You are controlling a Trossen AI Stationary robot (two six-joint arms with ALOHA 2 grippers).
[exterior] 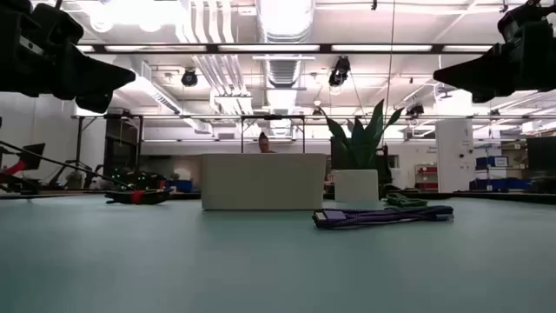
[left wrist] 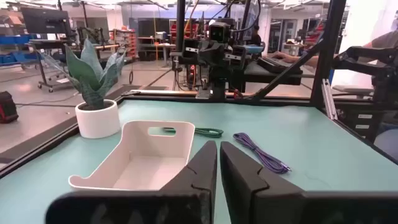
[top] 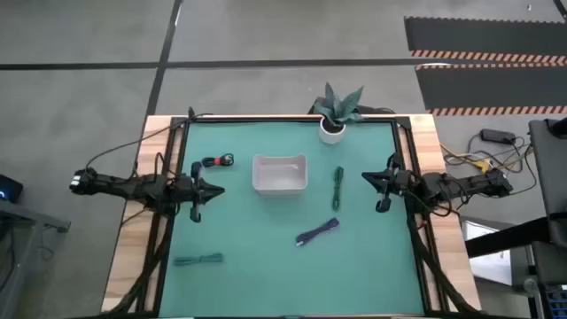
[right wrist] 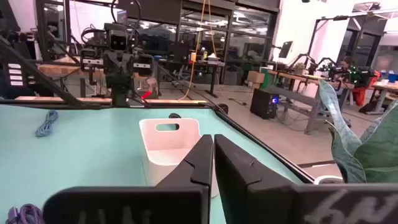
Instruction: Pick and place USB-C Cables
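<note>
A white tray (top: 280, 174) stands mid-table. Around it lie the USB-C cables: a red-and-black one (top: 217, 161) to its left, a dark green one (top: 338, 187) to its right, a purple one (top: 317, 231) nearer the front, a teal one (top: 198, 260) at the front left. My left gripper (top: 219, 190) hovers shut left of the tray, pointing level at it, holding nothing. My right gripper (top: 365, 177) hovers shut right of the green cable, pointing level at the tray. In the left wrist view the tray (left wrist: 140, 163), green cable (left wrist: 208, 132) and purple cable (left wrist: 261, 153) lie ahead.
A potted plant (top: 337, 113) in a white pot stands at the far edge, behind the tray. Black frame rails (top: 407, 151) run along the table's sides. Bare teal mat (top: 266, 275) spreads across the front.
</note>
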